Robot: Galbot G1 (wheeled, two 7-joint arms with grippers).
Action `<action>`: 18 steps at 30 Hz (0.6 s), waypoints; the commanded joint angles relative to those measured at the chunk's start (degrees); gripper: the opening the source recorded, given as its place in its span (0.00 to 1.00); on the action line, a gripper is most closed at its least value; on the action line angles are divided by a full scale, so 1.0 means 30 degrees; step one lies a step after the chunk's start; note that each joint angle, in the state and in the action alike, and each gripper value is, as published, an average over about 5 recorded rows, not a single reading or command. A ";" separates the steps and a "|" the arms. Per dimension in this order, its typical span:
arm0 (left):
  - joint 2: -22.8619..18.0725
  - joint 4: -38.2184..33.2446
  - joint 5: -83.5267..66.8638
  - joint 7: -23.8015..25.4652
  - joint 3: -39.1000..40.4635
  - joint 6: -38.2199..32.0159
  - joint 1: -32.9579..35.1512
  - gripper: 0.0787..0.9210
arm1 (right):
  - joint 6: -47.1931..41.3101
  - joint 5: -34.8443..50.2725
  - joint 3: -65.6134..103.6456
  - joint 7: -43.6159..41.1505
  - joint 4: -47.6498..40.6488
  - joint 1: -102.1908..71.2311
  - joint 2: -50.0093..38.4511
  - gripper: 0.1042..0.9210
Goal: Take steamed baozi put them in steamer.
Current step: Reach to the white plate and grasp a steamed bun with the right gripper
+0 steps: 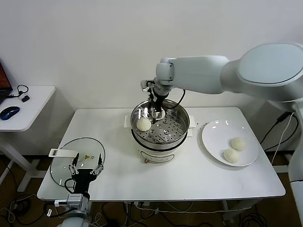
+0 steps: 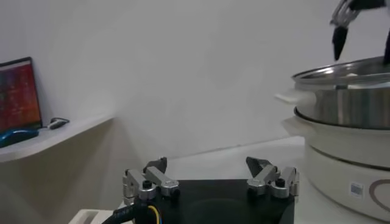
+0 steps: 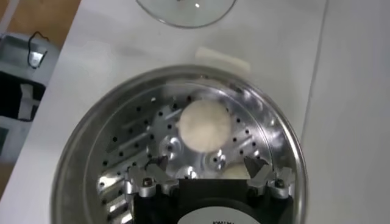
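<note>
Head view shows you the right arm stretched across from the right side, its forearm level above the table (image 1: 189,175) and its wrist bent straight down over the back of the steamer (image 1: 182,124). The right gripper (image 1: 156,111) hangs above the steel basket's rim with its fingers pointing down. From the right wrist view you can see those fingers (image 3: 262,173) spread wide with nothing between them. One bun (image 3: 205,124) sits on the holed floor ahead of the gripper, and a second bun (image 3: 234,172) shows only as a pale edge tucked close beside one finger; it lies lower and does not touch the finger.

On the head view the first bun lies on the basket floor toward the robot's left side, next to the wall. Two more buns rest on the white plate (image 1: 213,137) to the right of the steamer: one (image 1: 238,144) farther back, the other (image 1: 231,155) nearer the front, just beside each other.

Your left arm waits low at the front left corner of the table. Its gripper (image 1: 85,169) is level and points toward the back, its fingers spread apart and holding nothing, above the glass lid (image 1: 64,165) lying flat there. The left wrist view shows the same open fingers (image 2: 157,176) with the steamer's white base (image 2: 341,176) farther off.
</note>
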 commanded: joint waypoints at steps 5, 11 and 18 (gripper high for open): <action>-0.0896 0.0112 0.0296 -0.0020 -0.0029 -0.0056 0.0050 0.88 | 0.2594 -0.1638 -0.1800 -0.2455 0.1927 0.3092 -0.6176 0.88; -0.0934 0.0334 0.0485 -0.0039 -0.0011 -0.0026 -0.0025 0.88 | 0.3480 -0.3042 -0.1969 -0.2996 0.1920 0.2765 -0.8236 0.88; -0.0934 0.0524 0.0679 -0.0043 -0.0069 -0.0004 -0.0096 0.88 | 0.4182 -0.4731 -0.1879 -0.3154 0.2186 0.1565 -1.0206 0.88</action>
